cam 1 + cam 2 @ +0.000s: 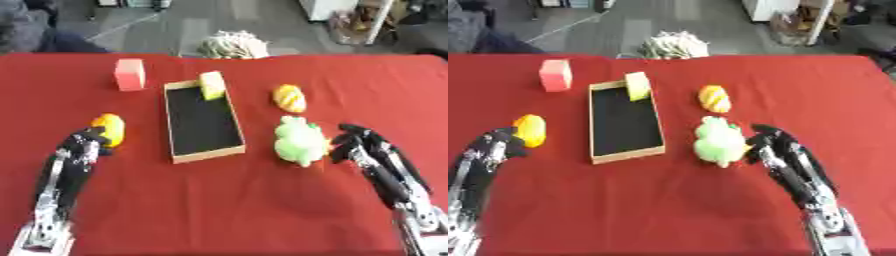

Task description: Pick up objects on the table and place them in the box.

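Observation:
A shallow wooden box (203, 121) with a black floor lies in the middle of the red table. A pale yellow block (212, 85) sits at its far end, leaning on the rim. A green soft toy (298, 140) lies right of the box, and my right hand (357, 144) is beside its right side with fingers bent toward it, touching or nearly so. My left hand (86, 144) reaches up to an orange and yellow object (109, 129) left of the box, with curled fingers at its lower edge. A pink block (129, 74) and an orange striped object (290, 98) lie farther back.
The red table (227, 210) stretches wide in front of the box. Beyond its far edge sits a pale bundle of rope (232, 45) on the grey floor, with furniture and a seated person's dark clothing at the top corners.

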{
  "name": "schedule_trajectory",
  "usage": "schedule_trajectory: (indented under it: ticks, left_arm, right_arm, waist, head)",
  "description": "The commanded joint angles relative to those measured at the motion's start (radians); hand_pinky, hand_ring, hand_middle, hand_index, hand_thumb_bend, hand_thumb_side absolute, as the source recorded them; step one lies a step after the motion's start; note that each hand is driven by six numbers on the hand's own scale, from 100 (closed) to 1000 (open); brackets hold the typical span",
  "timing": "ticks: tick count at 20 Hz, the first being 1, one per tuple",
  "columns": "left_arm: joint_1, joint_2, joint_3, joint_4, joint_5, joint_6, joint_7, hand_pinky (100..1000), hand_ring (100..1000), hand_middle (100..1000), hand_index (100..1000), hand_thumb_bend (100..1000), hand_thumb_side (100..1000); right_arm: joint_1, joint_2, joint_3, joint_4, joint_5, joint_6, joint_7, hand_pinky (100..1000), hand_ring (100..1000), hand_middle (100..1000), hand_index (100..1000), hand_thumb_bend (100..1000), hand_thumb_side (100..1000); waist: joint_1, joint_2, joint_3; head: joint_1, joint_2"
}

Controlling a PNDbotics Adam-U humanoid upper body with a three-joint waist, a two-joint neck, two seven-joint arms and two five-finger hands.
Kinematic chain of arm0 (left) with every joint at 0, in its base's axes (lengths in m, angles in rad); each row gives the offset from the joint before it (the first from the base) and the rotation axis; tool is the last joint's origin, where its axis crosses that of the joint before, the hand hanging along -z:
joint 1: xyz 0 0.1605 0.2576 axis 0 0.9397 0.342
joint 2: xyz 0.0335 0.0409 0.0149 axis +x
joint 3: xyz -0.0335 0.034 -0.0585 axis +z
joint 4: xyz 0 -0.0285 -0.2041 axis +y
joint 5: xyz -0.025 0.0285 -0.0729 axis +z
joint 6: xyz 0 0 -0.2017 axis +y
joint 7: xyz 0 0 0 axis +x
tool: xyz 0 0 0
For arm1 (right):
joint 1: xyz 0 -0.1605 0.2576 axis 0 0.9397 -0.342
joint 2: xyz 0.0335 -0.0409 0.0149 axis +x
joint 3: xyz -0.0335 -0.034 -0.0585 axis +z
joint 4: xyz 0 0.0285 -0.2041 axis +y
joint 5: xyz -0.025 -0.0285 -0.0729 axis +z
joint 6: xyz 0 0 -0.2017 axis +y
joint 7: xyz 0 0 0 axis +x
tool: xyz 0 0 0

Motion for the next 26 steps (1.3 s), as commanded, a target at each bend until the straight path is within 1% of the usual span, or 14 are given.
schedule_trajectory:
  ticks: [1, 4, 7, 9, 10, 11, 12, 15, 17, 20, 23, 26]
  left_arm:
    - [-0.016, 0.031, 0.013, -0.023, -0.012, 0.002, 0.001, 743, 566, 570, 758, 100, 659]
    - [-0.025, 0.068, 0.023, -0.039, -0.027, 0.007, -0.003, 743, 566, 571, 759, 100, 614]
    - [-0.039, 0.127, 0.035, -0.064, -0.043, 0.016, -0.013, 744, 567, 573, 761, 100, 560]
    - [-0.052, 0.188, 0.043, -0.081, -0.069, 0.025, -0.024, 744, 569, 575, 763, 100, 503]
    - [-0.058, 0.222, 0.045, -0.087, -0.085, 0.032, -0.033, 746, 573, 580, 768, 100, 445]
    - [-0.065, 0.265, 0.047, -0.093, -0.103, 0.041, -0.046, 747, 575, 582, 770, 100, 429]
    - [-0.071, 0.304, 0.048, -0.097, -0.122, 0.05, -0.061, 751, 581, 589, 775, 100, 377]
    - [-0.102, 0.445, 0.041, -0.083, -0.208, 0.079, -0.141, 762, 606, 619, 799, 100, 246]
    - [-0.13, 0.515, 0.027, -0.056, -0.271, 0.091, -0.213, 769, 627, 646, 814, 100, 227]
    - [-0.186, 0.595, -0.01, 0.002, -0.365, 0.092, -0.339, 782, 662, 687, 834, 100, 225]
    - [-0.274, 0.651, -0.069, 0.065, -0.463, 0.063, -0.48, 794, 688, 721, 849, 252, 253]
    - [-0.371, 0.671, -0.132, 0.147, -0.534, 0.016, -0.617, 807, 715, 746, 860, 395, 288]
  right_arm:
    - [-0.008, -0.008, -0.001, -0.016, 0.0, -0.003, 0.002, 554, 580, 608, 816, 100, 537]
    - [-0.006, -0.009, -0.001, -0.015, 0.001, -0.003, 0.002, 554, 580, 608, 816, 100, 538]
    - [-0.005, -0.01, -0.002, -0.014, 0.003, -0.002, 0.001, 554, 580, 608, 816, 100, 539]
    - [-0.004, -0.011, -0.002, -0.014, 0.003, -0.002, 0.001, 554, 580, 608, 816, 100, 539]
    - [-0.004, -0.012, -0.002, -0.014, 0.004, -0.002, 0.001, 554, 580, 608, 816, 100, 539]
    - [-0.003, -0.013, -0.002, -0.014, 0.004, -0.002, 0.001, 554, 580, 608, 816, 100, 539]
    - [-0.003, -0.014, -0.002, -0.013, 0.005, -0.002, 0.001, 554, 580, 608, 816, 100, 540]
    - [0.0, -0.018, -0.002, -0.012, 0.007, -0.001, 0.001, 555, 580, 609, 816, 100, 542]
    - [0.001, -0.019, 0.0, -0.012, 0.008, -0.001, 0.003, 555, 581, 609, 817, 100, 541]
    - [0.002, -0.021, 0.002, -0.01, 0.009, -0.002, 0.007, 555, 581, 609, 817, 100, 541]
    - [0.003, -0.023, 0.003, -0.008, 0.009, -0.002, 0.009, 555, 581, 609, 817, 100, 541]
    - [0.004, -0.024, 0.008, -0.007, 0.008, -0.003, 0.014, 555, 581, 609, 818, 100, 541]
  waist:
    - [0.006, -0.024, -0.001]
    - [0.009, -0.024, -0.002]
    - [0.012, -0.026, -0.002]
    - [0.015, -0.027, -0.002]
    - [0.017, -0.027, -0.002]
    - [0.019, -0.027, -0.003]
    - [0.021, -0.028, -0.003]
    - [0.028, -0.03, -0.004]
    - [0.032, -0.031, -0.004]
    - [0.033, -0.032, -0.009]
    - [0.035, -0.034, -0.015]
    - [0.036, -0.037, -0.021]
  head:
    - [0.0, 0.004]
    - [0.0, 0.004]
    - [-0.001, 0.004]
    - [-0.003, 0.004]
    - [-0.004, 0.004]
    - [-0.006, 0.004]
    - [-0.008, 0.004]
    - [-0.012, 0.004]
    - [-0.014, 0.004]
    - [-0.015, 0.004]
    - [-0.012, 0.004]
    - [-0.009, 0.004]
